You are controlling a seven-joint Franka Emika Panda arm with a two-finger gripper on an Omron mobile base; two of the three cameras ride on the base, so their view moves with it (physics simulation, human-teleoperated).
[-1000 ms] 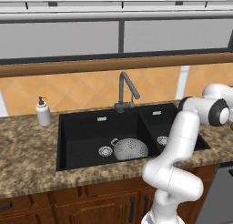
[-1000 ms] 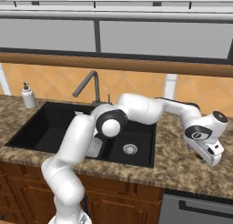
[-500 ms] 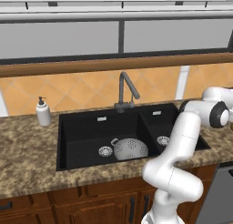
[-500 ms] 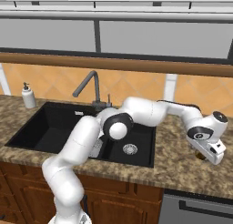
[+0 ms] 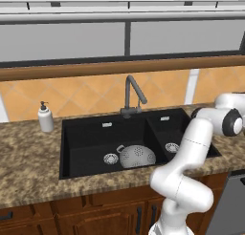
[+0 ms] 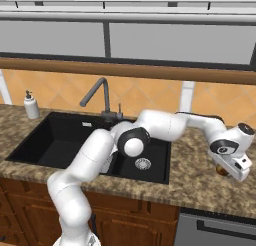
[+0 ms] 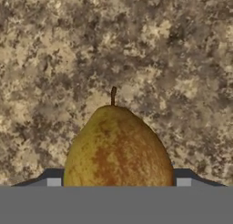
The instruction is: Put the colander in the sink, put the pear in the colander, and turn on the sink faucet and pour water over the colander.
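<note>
Kitchen counter (image 6: 200, 175) with sink (image 5: 86, 133), seen from two base cameras and the hand camera. The colander (image 5: 137, 157) sits in the wide left basin, near its right wall, with a round drain (image 5: 111, 158) just to its left. A second drain (image 5: 172, 146) lies in the narrower right basin. The faucet (image 5: 131, 93) stands at the far edge of the sink, roughly over the divider between basins, its spout angled toward the right. A soap bottle (image 5: 45, 118) stands on the counter to the left of the sink.

The arm reaches out to the right, across the sink, with the gripper (image 6: 227, 171) low over the counter well right of the sink. The pear (image 7: 118, 150) lies on the speckled stone there, directly under the hand; in the right base view a small orange-brown part of it (image 6: 221, 170) shows beneath the hand. In the hand view the pear lies between the two fingertips (image 7: 53, 177), stem pointing away from the hand. The jaws stand apart, one tip on each side of the fruit at its widest part; whether they touch or press it cannot be told.
</note>
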